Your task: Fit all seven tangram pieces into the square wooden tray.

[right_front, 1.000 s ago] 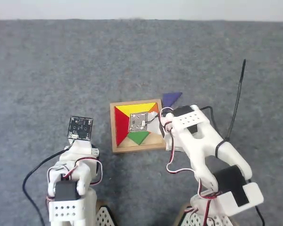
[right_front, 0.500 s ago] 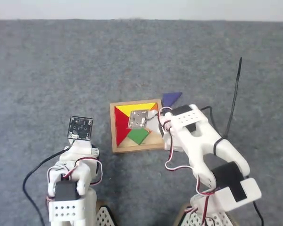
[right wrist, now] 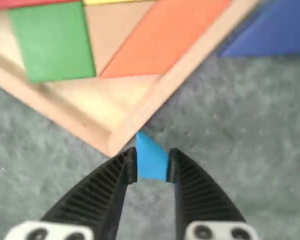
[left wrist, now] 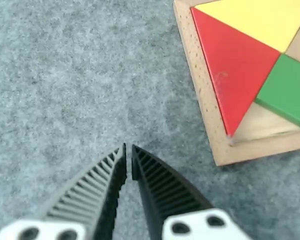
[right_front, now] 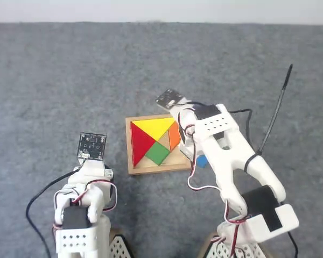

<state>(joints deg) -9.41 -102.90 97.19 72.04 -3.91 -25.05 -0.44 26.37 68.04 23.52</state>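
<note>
Gripping one small light-blue piece (right wrist: 151,161) between its two ribbed fingers, the right gripper (right wrist: 152,155) sits just outside the square wooden tray (right_front: 156,170), at the corner nearest the right arm. Whether that piece touches the grey mat (right_front: 70,80) cannot be told.

Four pieces lie inside the tray. One yellow triangle (right_front: 153,128) runs along the far rim. One red triangle (right_front: 140,144) lies along the rim on the left arm's side. One green square (right_front: 158,154) is set near the tray's middle, touching both triangles. One orange parallelogram (right_front: 174,135) lies against the rim on the right arm's side. Bare wood shows between the green square and the near rim, and between the square and the parallelogram.

One dark-blue piece (right wrist: 275,30) lies on the mat just beyond the tray's rim, near the orange parallelogram.

The left gripper (left wrist: 129,148) hangs over the mat off the tray's red-triangle side, fingers drawn together with only a sliver between them and nothing held.
</note>
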